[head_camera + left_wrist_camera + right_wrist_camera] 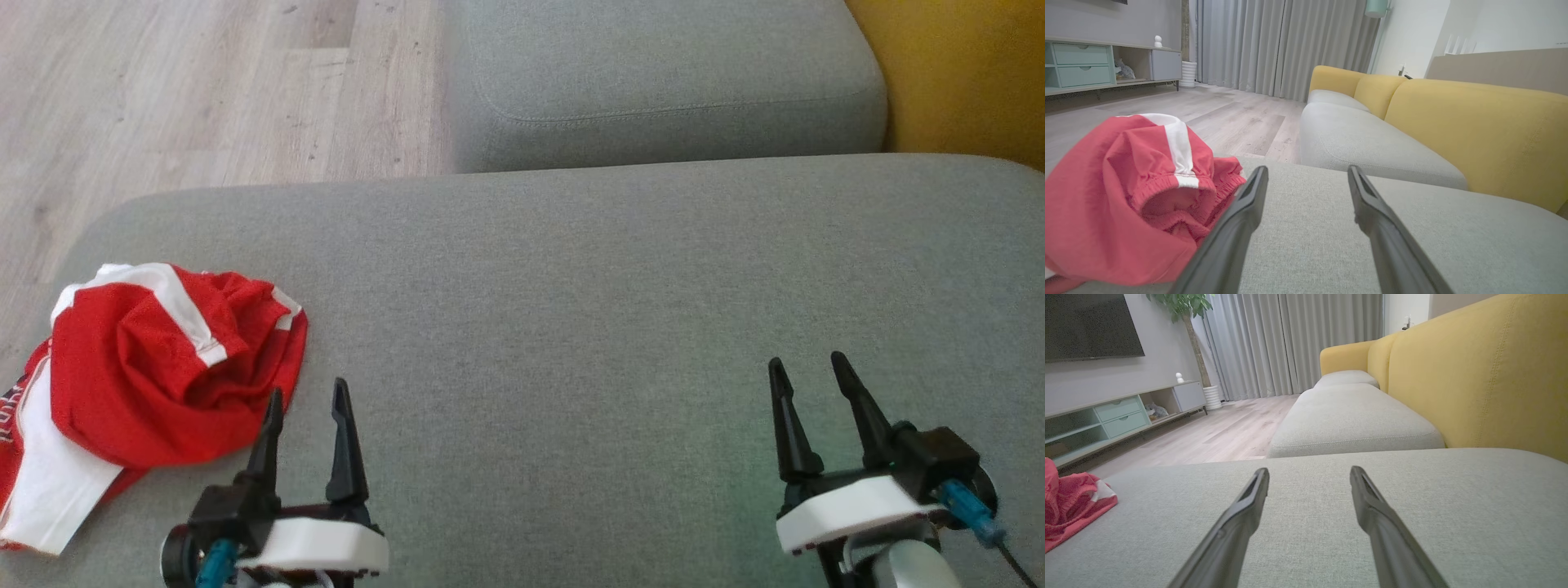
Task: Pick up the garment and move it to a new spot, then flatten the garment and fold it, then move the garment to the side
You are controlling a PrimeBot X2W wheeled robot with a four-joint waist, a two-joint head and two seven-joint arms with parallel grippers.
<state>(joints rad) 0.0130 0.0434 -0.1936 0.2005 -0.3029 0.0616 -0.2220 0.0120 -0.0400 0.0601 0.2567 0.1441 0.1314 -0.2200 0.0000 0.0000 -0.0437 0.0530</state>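
Presently, the red-and-white sports garment [163, 367] is found crumpled in a heap at the left end of the grey seat cushion [612, 327], close to that cushion's rounded left corner. It is bunched rather than flattened. White stripes are noted across the red mesh, and a gathered elastic edge is seen in the left wrist view [1180, 192]. Lettering at the garment's far left edge is too small to be read.

The left tool [307, 388] is held low over the cushion's left portion with its two fingers spread apart and nothing between them. The outer finger [269, 433] is seen against the garment's near edge, but whether contact is made cannot be told. In the left wrist view [1307, 169] bare cushion fabric is visible between the fingers.

The right tool [807, 359] is held over the cushion's right portion, well apart from the garment, likewise spread and empty [1309, 470].

Beyond the cushion's far edge a second grey cushion [653, 82] is recorded. A yellow backrest [963, 73] is recorded along the cushion's right side and a wooden floor [163, 98] off its left side.
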